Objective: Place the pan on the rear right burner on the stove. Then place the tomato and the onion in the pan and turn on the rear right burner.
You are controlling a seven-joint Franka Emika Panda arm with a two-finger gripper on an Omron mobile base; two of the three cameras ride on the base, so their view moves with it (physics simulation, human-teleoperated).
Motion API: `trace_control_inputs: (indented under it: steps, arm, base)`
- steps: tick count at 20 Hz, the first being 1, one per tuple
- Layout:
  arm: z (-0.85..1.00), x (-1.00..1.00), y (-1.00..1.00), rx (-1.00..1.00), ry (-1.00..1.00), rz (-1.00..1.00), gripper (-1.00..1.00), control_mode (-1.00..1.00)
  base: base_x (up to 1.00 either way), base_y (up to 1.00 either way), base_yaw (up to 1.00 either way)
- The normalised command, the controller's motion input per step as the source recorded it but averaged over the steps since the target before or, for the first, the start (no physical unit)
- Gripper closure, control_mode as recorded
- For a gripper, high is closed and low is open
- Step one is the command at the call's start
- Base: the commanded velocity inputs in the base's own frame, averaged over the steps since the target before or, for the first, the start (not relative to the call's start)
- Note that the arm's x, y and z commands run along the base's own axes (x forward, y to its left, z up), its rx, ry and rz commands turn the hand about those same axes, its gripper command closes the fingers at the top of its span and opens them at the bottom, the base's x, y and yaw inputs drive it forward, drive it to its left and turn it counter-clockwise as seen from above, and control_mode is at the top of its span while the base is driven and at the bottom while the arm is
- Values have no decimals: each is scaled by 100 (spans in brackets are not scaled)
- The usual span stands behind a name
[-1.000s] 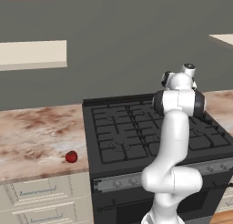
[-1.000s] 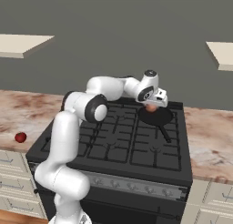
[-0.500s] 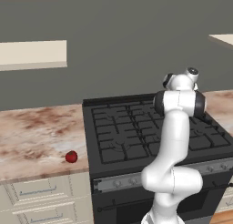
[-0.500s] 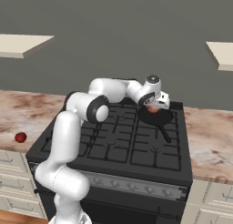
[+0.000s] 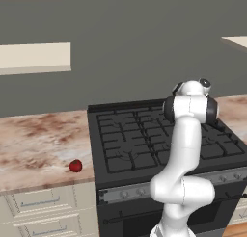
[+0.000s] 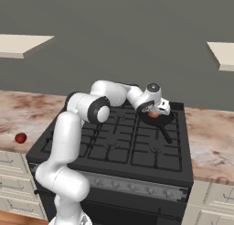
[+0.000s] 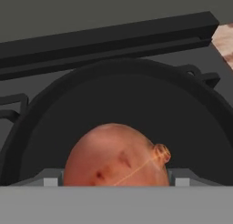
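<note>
One stove point(image 6: 119, 146), black, grid of grates, knob strip on front, set between marbled surface point(image 5: 38, 144) left and right. One pan point(image 6: 157, 119) sits on rear right burner point(image 6: 161, 110), handle pointing toward front. My fingers point(image 6: 154, 113) low over pan, spread wide around one onion point(image 7: 116, 155), orange-tan, which sits between them just above pan's dark floor; cannot tell whether onion touches it. One tomato point(image 5: 75, 166), red, alone on surface left of stove, well apart from pan.
</note>
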Motion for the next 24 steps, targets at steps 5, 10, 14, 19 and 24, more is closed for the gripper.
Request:
trace_control_inputs:
  steps: [5,10,14,19,24]
  arm:
    - [0,0,0,0,0,0,-100,-100]
    - [0,0,0,0,0,0,-100,-100]
    - [0,0,0,0,0,0,-100,-100]
    - [0,0,0,0,0,0,-100,-100]
    - [16,0,0,-1,0,0,-100,-100]
  base:
    - [0,0,0]
    - [0,0,0]
    - [0,0,0]
    - [0,0,0]
    - [0,0,0]
